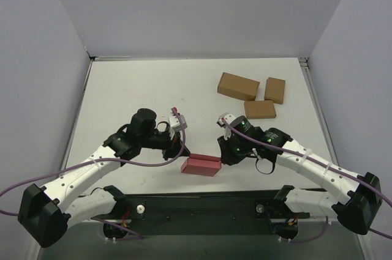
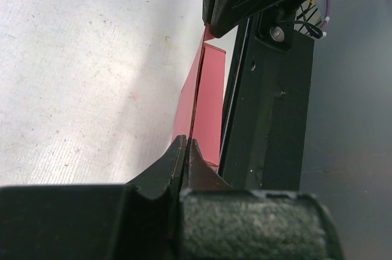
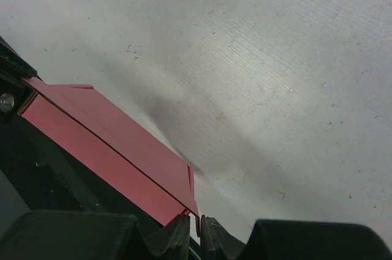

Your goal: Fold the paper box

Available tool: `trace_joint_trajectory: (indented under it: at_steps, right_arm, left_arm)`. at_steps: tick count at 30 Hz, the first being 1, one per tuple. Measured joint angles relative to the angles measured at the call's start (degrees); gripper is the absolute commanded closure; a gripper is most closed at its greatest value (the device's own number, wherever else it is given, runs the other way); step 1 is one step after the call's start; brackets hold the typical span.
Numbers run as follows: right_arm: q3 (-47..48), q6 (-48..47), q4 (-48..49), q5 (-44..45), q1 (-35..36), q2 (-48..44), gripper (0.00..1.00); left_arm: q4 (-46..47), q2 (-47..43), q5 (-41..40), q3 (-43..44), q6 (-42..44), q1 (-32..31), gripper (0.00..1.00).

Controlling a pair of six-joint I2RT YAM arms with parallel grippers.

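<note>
The paper box [image 1: 201, 165], probably light and easily creased, is held up above the surface's [image 1: 135, 89] near edge. The left fingers [image 2: 173, 161] are closed at one end, and the right fingers [image 3: 176, 230] nip the opposite corner flap. It is best held by its stiffer folded edges.

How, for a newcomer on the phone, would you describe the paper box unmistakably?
Start at the white table's near edge, by the black base bar. The paper box is held in the air there between the left gripper and right gripper. It is the only pink-red piece; the three brown cardboard boxes sit far back right.
</note>
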Motion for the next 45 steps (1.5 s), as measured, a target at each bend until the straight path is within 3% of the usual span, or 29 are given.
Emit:
trace_joint_trajectory:
  at_steps: [7,15,27,31,45]
  right_arm:
    - [0.00,0.04,0.00,0.44,0.09,0.44,0.81]
    - [-0.02,0.07,0.00,0.85,0.09,0.44,0.85]
    - [-0.74,0.76,1.09,0.83,0.09,0.42,1.00]
    - [-1.25,1.99,2.19,2.10,0.37,0.24,1.00]
    - [-4.13,14.45,11.13,26.91,8.50,-0.39,1.00]
  left_arm:
    - [-0.02,-0.07,0.00,0.00,0.00,0.00,1.00]
    - [0.00,-0.09,0.00,0.00,0.00,0.00,1.00]
    - [0.26,-0.79,-0.24,-0.48,0.00,0.00,1.00]
    - [1.03,-1.05,-2.01,-0.92,-0.07,-0.07,1.00]
    - [5.33,0.46,-24.22,-1.05,-4.07,-3.89,1.00]
